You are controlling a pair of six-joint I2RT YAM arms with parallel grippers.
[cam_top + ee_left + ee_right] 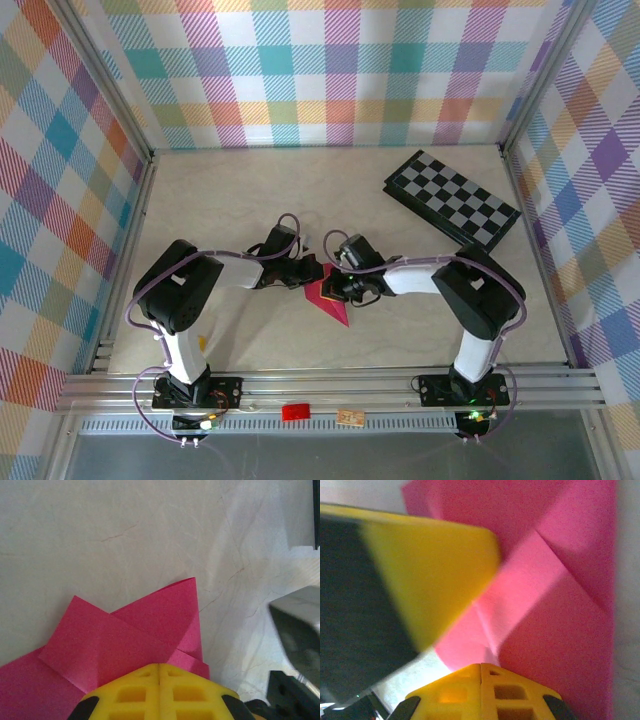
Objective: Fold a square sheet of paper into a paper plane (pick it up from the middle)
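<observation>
Pressing left gripper (306, 274): clenched shut, yellow fingertips (145, 692) brought together and set down on the far part of the sheet. Seemingly used as a weight, not a pincer (any layer nipped between the pads: impossible to tell).

red tag (295, 411): parked on the rail at the near edge, off the table and well apart from the folding. No part in the work, by the look of it.

square sheet of paper (332, 305): lying on the table (230, 200) near its middle, between the two grippers and touched by both. Already creased, with corner flaps turned in over the body and one pointed flap lifting a little at its edge. Folding only part done.

right gripper (338, 288): likewise closed tight, with nothing plainly held. Tips resting on the sheet from the opposite side, just beside the left one's fingers. Probably placed there to pin the paper from both sides, so that a crease can be rubbed flat without the sheet sliding.

checkerboard (452, 198): lying at an angle toward the far right corner, well apart from the paper and clear of both arms' reach over it.

risk: thin paper under two hard tips, so prone to skidding or tearing if dragged sideways rather than pressed.
</observation>
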